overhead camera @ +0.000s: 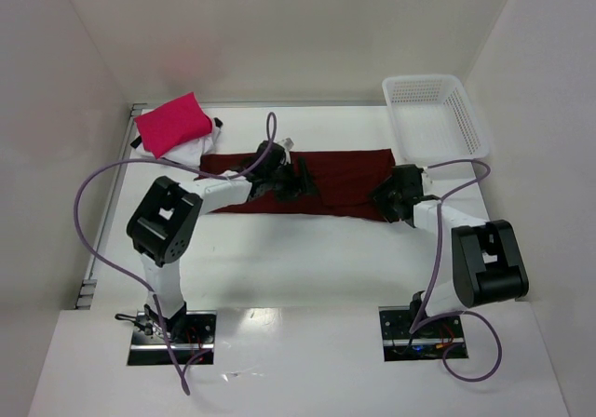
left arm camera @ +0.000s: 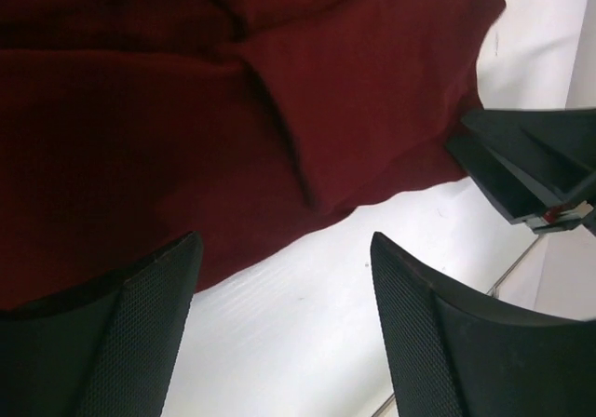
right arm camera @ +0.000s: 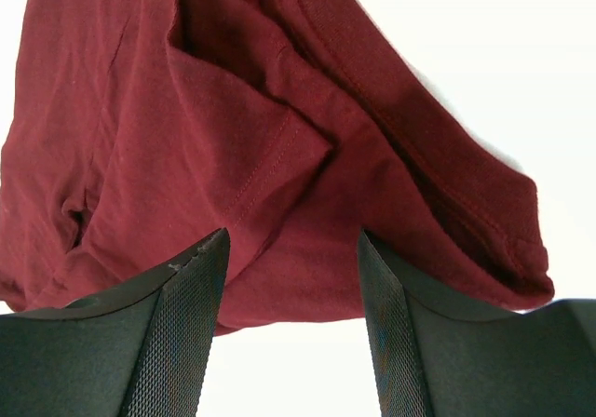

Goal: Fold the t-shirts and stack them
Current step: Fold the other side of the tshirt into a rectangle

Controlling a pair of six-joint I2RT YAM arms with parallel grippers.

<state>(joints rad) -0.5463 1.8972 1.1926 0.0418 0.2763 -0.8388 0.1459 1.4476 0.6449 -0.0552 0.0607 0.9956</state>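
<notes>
The dark maroon t-shirt (overhead camera: 340,182) lies folded into a long strip across the middle of the table. My left gripper (overhead camera: 300,181) hovers over its middle, open and empty. In the left wrist view (left arm camera: 285,240) the maroon cloth (left arm camera: 186,128) lies just ahead and bare table shows between the fingers. My right gripper (overhead camera: 386,199) is at the strip's right end, open and empty. In the right wrist view (right arm camera: 293,235) the shirt's bunched end (right arm camera: 261,138) lies just beyond the fingertips. The folded pink-red t-shirt (overhead camera: 172,124) rests on the white t-shirt (overhead camera: 201,147) at the back left.
The white mesh basket (overhead camera: 438,114) stands at the back right, close to the shirt's right end. White walls enclose the table on three sides. The right gripper also shows at the right edge of the left wrist view (left arm camera: 531,170).
</notes>
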